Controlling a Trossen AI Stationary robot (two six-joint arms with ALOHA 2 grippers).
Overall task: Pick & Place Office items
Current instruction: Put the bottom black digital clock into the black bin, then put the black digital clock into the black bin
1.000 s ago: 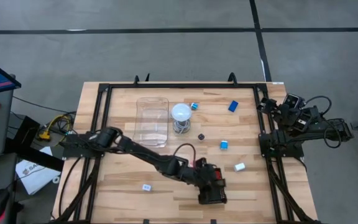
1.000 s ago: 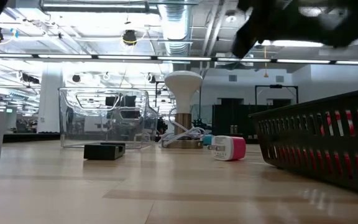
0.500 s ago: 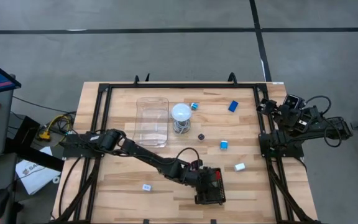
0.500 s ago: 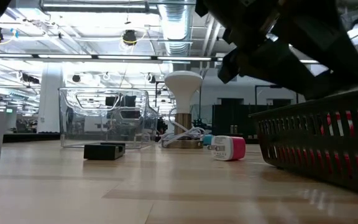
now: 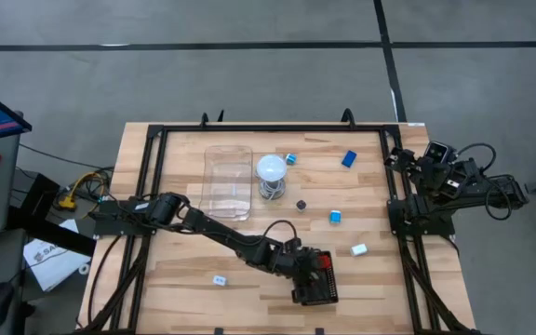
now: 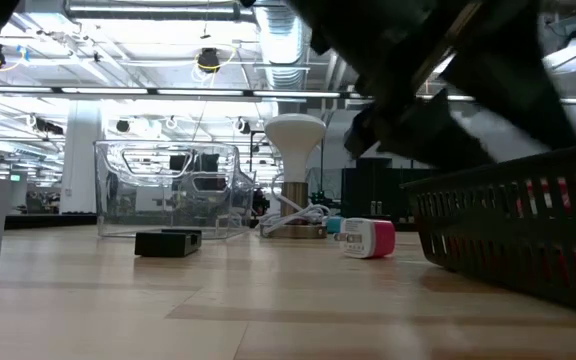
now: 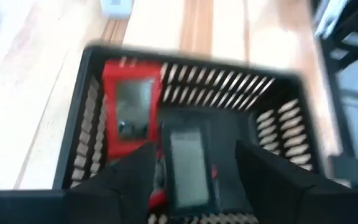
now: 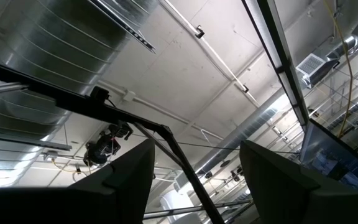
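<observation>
My left gripper (image 5: 303, 268) hovers open over the black tray (image 5: 329, 279) near the table's near edge. In the left wrist view its fingers (image 7: 129, 180) stand on either side of a black rectangle with a pale label (image 7: 188, 163). That rectangle lies in the tray beside a flat red rectangle (image 7: 129, 112). I cannot tell whether a finger touches it. Blue blocks (image 5: 349, 159), (image 5: 336, 216), (image 5: 289, 158), a white block (image 5: 359, 249) and a small pale piece (image 5: 219, 279) lie on the table. My right gripper (image 8: 194, 186) is open, folded back at the table's right edge and pointing at the ceiling.
A clear plastic box (image 5: 228, 181) stands left of the middle. Beside it is a white round-topped object on a stand (image 5: 271, 175), with a small dark piece (image 5: 301, 203) near it. The low view shows a black flat piece (image 6: 168, 243) and a white-and-pink block (image 6: 370, 238).
My left gripper has come down lower over the tray and opened wider. In the low view the arm fills more of the picture than before.
</observation>
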